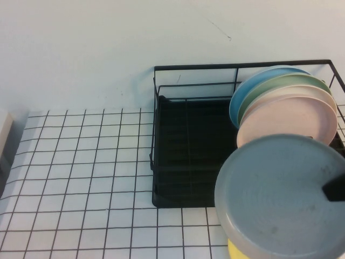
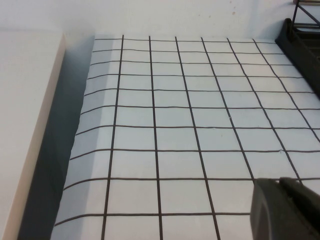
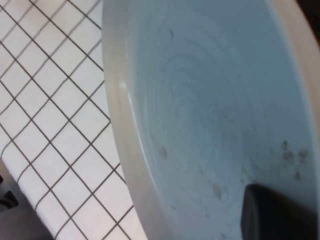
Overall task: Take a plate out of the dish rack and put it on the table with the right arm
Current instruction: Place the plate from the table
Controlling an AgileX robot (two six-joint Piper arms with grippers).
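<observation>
Right gripper (image 1: 335, 190) is clamped on the grey plate (image 1: 280, 197), held aloft over the dish rack's (image 1: 183, 162) front corner and the worktop (image 1: 81, 178). A rim-only hold could let it slip. Left gripper (image 2: 287, 210) is parked low; its opening cannot be told.

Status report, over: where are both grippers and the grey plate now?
Right gripper shut on round pale grey plate, lifted near black wire dish rack. Left gripper parked over white gridded table. Yellow plate below.

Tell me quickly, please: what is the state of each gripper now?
Left gripper: low over the table, holding nothing visible; open or shut cannot be told.
Right gripper: shut on the grey plate, lifted near the dish rack.
</observation>
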